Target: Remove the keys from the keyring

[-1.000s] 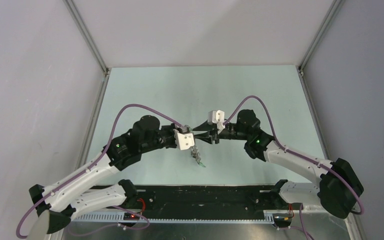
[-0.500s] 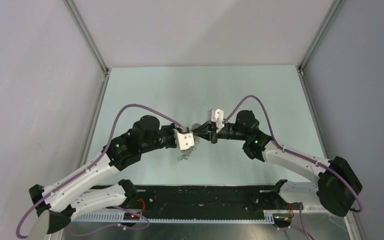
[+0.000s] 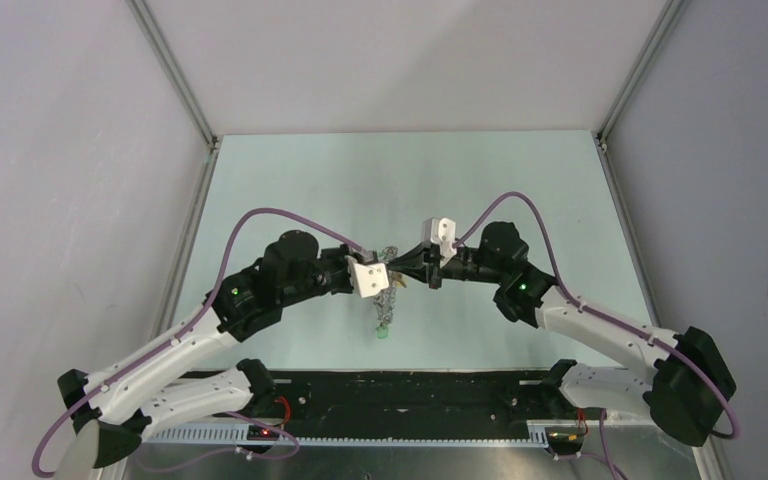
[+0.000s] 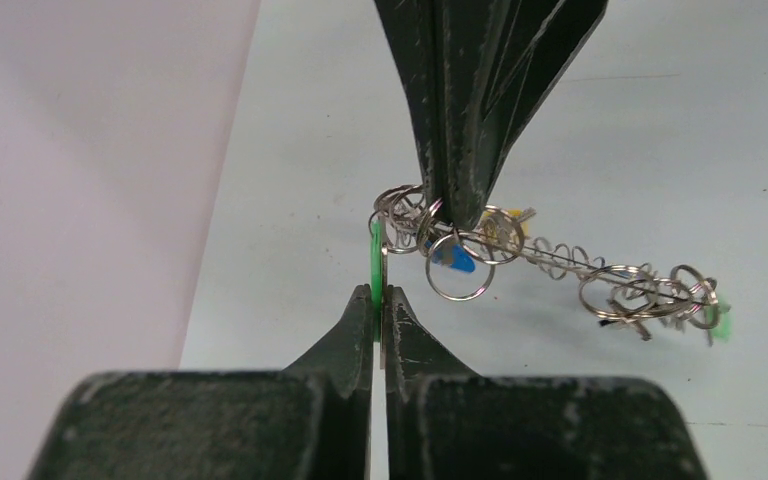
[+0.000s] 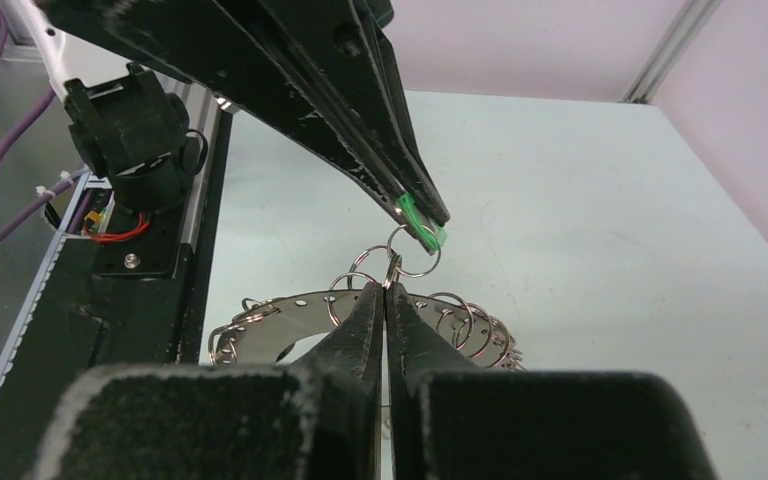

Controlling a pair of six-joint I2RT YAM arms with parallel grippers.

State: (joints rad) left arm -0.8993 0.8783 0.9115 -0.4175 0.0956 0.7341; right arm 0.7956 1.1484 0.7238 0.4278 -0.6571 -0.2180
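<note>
The keys (image 4: 452,262) are hanging above the table (image 3: 300,180), a tangle of small silver split rings (image 4: 625,295) with blue, yellow and green heads strung on the flat grey keyring (image 5: 285,312). The left tool (image 4: 376,300) is pinching a green tag (image 4: 376,258), the right tool (image 5: 386,292) is pinching one small ring (image 5: 392,262) beside it

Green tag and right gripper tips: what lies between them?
One small silver ring joins the green tag and the right gripper, shown in right wrist view.
</note>
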